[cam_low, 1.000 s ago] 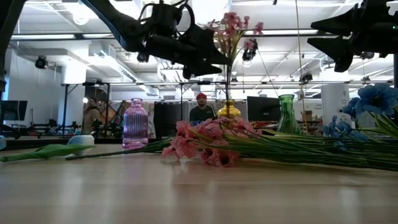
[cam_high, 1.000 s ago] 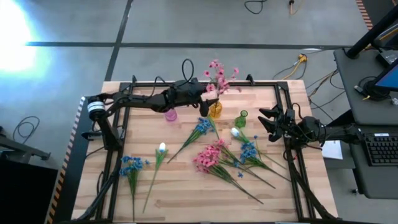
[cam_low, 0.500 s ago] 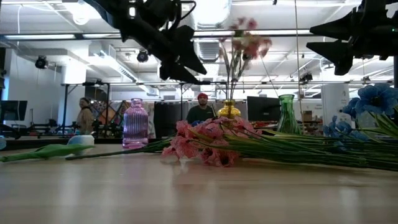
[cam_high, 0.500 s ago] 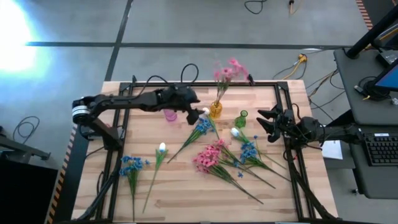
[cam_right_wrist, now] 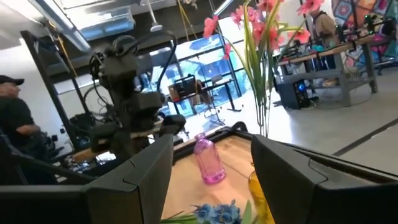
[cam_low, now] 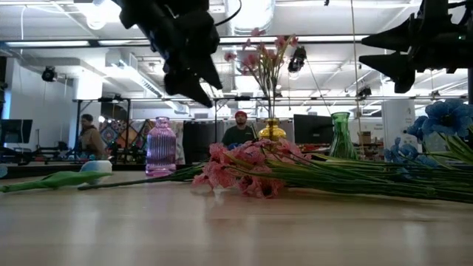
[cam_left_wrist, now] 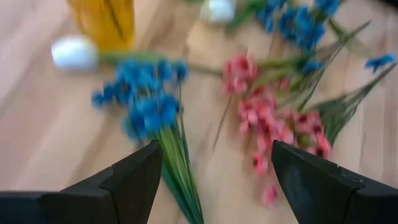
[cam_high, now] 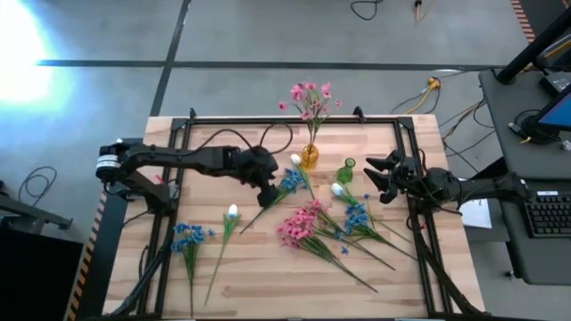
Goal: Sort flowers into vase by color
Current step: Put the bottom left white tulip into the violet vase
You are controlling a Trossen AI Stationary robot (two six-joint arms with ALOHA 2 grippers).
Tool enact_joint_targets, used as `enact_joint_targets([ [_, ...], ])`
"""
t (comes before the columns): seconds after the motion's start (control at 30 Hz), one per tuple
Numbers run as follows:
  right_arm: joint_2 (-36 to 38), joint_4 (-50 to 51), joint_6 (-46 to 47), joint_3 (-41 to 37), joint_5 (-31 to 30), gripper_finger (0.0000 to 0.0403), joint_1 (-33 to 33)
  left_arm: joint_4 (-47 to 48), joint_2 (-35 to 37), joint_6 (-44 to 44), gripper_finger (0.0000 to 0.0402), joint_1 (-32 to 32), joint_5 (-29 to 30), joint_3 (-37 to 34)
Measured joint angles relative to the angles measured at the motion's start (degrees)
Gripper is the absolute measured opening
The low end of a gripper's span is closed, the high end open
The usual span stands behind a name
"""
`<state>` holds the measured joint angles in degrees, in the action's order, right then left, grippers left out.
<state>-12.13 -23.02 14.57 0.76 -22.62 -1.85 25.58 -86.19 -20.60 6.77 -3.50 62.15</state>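
Blue flowers [cam_left_wrist: 146,106] lie under partly open, empty left hand [cam_left_wrist: 214,171].

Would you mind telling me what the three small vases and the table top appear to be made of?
The purple ribbed vase, green fluted vase and yellow round vase look like tinted glass: light shines through them and they gleam. The table top looks like pale wood planks, with visible grain, seams and a slight sheen.
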Motion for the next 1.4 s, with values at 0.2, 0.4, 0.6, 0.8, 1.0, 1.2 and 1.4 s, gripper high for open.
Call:
enact_joint_targets([
  [0.2, -2.9, 3.3, 2.6, 2.5, 0.1, 0.0210, 0.0, 8.0, 0.0, -7.2, 0.0287, -3.4, 0.1, 0.0],
  [0.4, -7.6, 15.1, 3.6, 10.2, 0.6, 0.0210, 0.0, 15.2, 0.0, -14.3, 0.0287, -7.5, 2.3, 0.0],
  [0.6, -11.9, 25.6, 4.4, 18.3, 1.6, 0.0210, 0.0, 22.2, 0.0, -22.9, 0.0287, -11.6, 3.0, 0.0],
  [0.8, -15.1, 28.7, 5.1, 22.4, 4.6, 0.0210, 0.0, 27.4, 0.0, -30.9, 0.0288, -16.7, 3.0, 0.0],
  [1.0, -17.2, 28.7, 5.9, 22.6, 6.0, 0.0210, 0.0, 28.5, 0.0, -35.5, 0.0288, -20.1, 2.9, 0.0],
  [1.2, -19.1, 28.7, 9.7, 22.5, 11.5, 0.0210, 0.0, 28.7, 0.0, -40.0, 0.0288, -22.5, 2.9, 0.0],
  [1.4, -20.1, 28.9, 12.0, 22.5, 15.2, 0.0210, 0.0, 29.2, -0.1, -44.7, 0.0288, -25.2, 2.9, 0.0],
])
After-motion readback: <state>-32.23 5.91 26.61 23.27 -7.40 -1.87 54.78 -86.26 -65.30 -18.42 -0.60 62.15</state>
